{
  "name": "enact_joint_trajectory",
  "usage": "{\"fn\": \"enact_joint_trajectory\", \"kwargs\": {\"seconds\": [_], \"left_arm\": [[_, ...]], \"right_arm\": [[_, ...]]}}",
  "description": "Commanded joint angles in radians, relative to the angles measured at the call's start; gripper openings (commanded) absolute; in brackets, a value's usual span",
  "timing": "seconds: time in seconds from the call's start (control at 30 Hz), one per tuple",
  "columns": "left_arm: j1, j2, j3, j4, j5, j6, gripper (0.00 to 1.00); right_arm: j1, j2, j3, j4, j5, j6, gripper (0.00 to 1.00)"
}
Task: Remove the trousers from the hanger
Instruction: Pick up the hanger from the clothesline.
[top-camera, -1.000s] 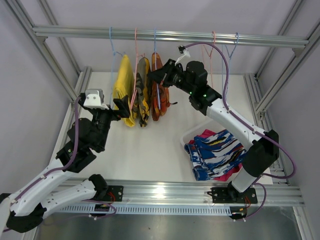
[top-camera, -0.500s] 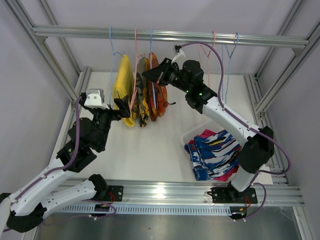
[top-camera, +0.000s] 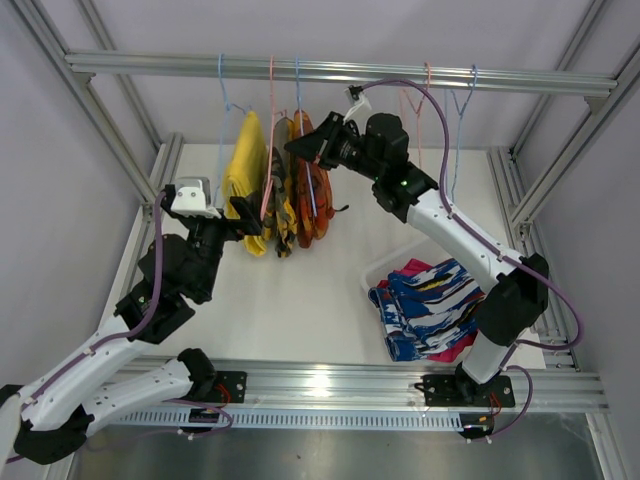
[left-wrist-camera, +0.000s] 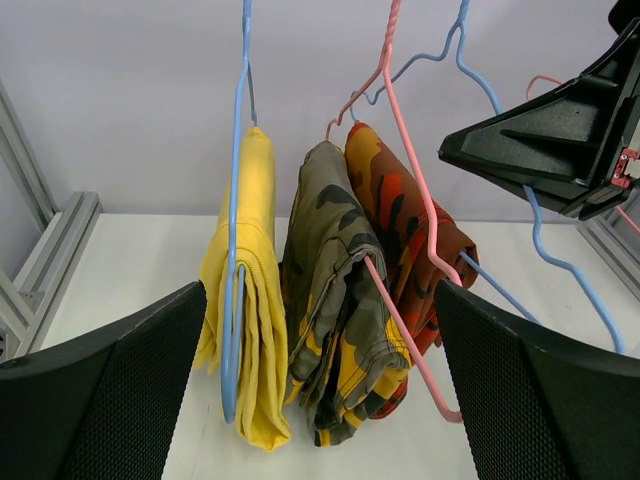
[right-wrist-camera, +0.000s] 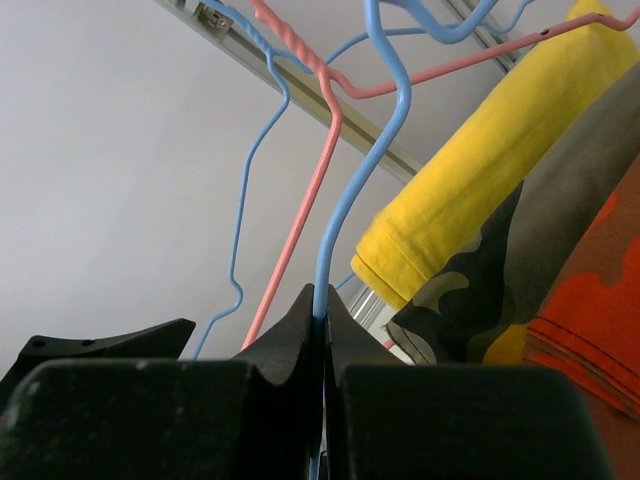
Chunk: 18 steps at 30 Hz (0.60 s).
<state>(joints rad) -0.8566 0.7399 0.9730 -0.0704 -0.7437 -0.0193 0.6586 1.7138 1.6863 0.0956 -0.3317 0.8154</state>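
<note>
Three trousers hang folded on hangers from the rail: plain yellow (top-camera: 245, 175), yellow-brown camouflage (top-camera: 283, 190) and orange-red patterned (top-camera: 314, 190). My right gripper (top-camera: 303, 146) is shut on the blue hanger (top-camera: 298, 100) that carries the orange-red pair. The right wrist view shows its jaws (right-wrist-camera: 320, 312) pinching that blue wire (right-wrist-camera: 345, 200). My left gripper (top-camera: 250, 215) stands open just in front of the hanging trousers. Its wrist view shows the wide gap (left-wrist-camera: 320, 400) facing the yellow (left-wrist-camera: 250, 290) and camouflage (left-wrist-camera: 340, 300) pairs without touching them. The blue-and-white (top-camera: 440, 300) and magenta (top-camera: 412, 268) trousers lie in a bin.
A white bin (top-camera: 378, 268) sits at the right on the table. Two bare hangers, pink (top-camera: 427, 90) and blue (top-camera: 468, 95), hang at the right of the rail (top-camera: 340, 70). Frame posts stand along both sides.
My right gripper has slid the blue hanger left along the rail, bringing the orange-red trousers closer to the camouflage pair. The left arm has stayed put.
</note>
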Motion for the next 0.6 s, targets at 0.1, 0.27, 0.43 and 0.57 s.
{"fn": "enact_joint_trajectory", "kwargs": {"seconds": [0.1, 0.27, 0.43, 0.57], "left_arm": [[0.011, 0.007, 0.044, 0.000, 0.020, -0.014, 0.99], [0.011, 0.010, 0.043, -0.003, 0.023, -0.016, 0.99], [0.011, 0.015, 0.046, -0.008, 0.023, -0.018, 1.00], [0.011, 0.016, 0.046, -0.009, 0.023, -0.018, 0.99]], "right_arm": [[-0.043, -0.079, 0.210, 0.362, 0.057, -0.032, 0.00], [-0.050, -0.085, 0.230, 0.362, 0.062, -0.033, 0.00], [-0.062, -0.098, 0.228, 0.369, 0.068, -0.027, 0.00], [-0.066, -0.118, 0.216, 0.377, 0.075, -0.038, 0.00]]}}
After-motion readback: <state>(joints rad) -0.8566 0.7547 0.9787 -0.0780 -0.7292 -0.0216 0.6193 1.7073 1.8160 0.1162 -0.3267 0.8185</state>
